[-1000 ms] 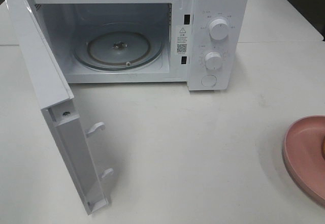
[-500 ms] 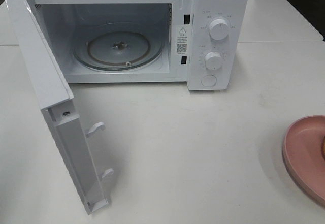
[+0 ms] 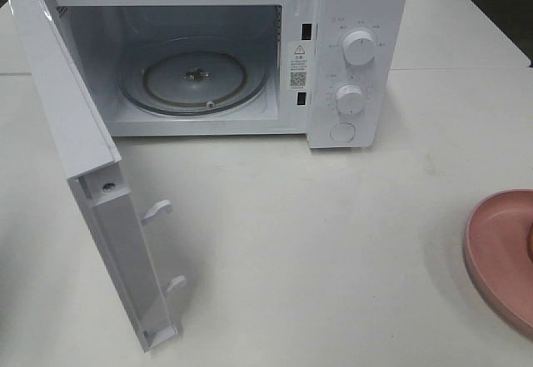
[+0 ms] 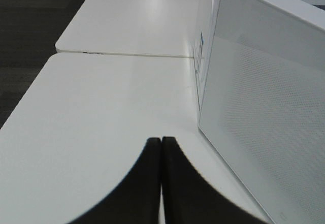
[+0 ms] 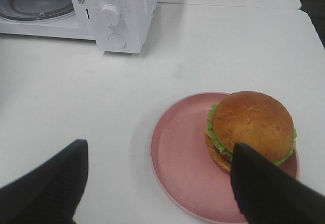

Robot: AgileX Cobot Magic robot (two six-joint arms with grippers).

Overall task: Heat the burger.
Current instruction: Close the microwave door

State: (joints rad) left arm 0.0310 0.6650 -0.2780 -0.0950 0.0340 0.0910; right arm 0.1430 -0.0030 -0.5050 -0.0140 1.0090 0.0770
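Note:
The burger (image 5: pixel 251 125), with a glossy brown bun and green lettuce, sits on the right side of a pink plate (image 5: pixel 177 153) on the white table. My right gripper (image 5: pixel 158 145) hovers above the plate, open, with one dark finger (image 5: pixel 51 183) off to the plate's side and the other (image 5: pixel 269 188) over the burger's near edge. It holds nothing. My left gripper (image 4: pixel 161 148) is shut with its fingers pressed together and empty, low over the table beside the outer face of the microwave door (image 4: pixel 264 122). Neither gripper shows in the exterior high view.
The white microwave (image 3: pixel 350 59) stands at the back with its door (image 3: pixel 92 176) swung wide open toward the front left. Its glass turntable (image 3: pixel 196 76) is bare. The pink plate (image 3: pixel 500 259) lies at the table's right edge.

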